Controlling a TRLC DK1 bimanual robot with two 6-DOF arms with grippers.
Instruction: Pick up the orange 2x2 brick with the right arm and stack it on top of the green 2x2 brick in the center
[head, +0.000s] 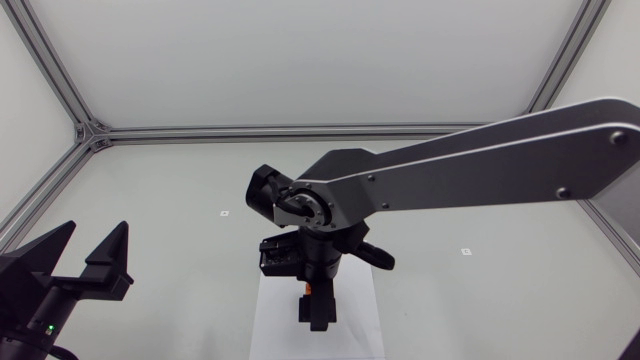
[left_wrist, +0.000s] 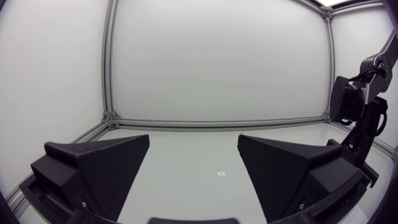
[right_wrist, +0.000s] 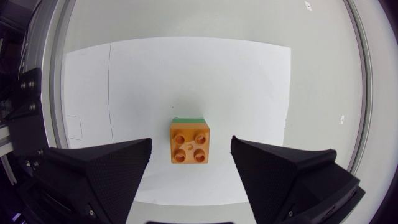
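Observation:
In the right wrist view the orange 2x2 brick (right_wrist: 189, 144) sits stacked on the green 2x2 brick (right_wrist: 189, 119), of which only a thin edge shows. My right gripper (right_wrist: 191, 143) hangs above them, open, with a gap between each finger and the orange brick. From the head view the right arm comes in from the right over the table's centre, and its gripper (head: 315, 305) points down and hides the bricks. My left gripper (head: 85, 260) stands open at the near left, nothing between its fingers (left_wrist: 106, 168).
A white sheet (right_wrist: 186, 74) lies under the bricks at the table's centre (head: 270, 320). Small markers sit on the table (head: 224, 213) (head: 465, 250). An aluminium frame (head: 90, 132) runs along the table's edges. The right arm (left_wrist: 360, 118) shows beside the left gripper.

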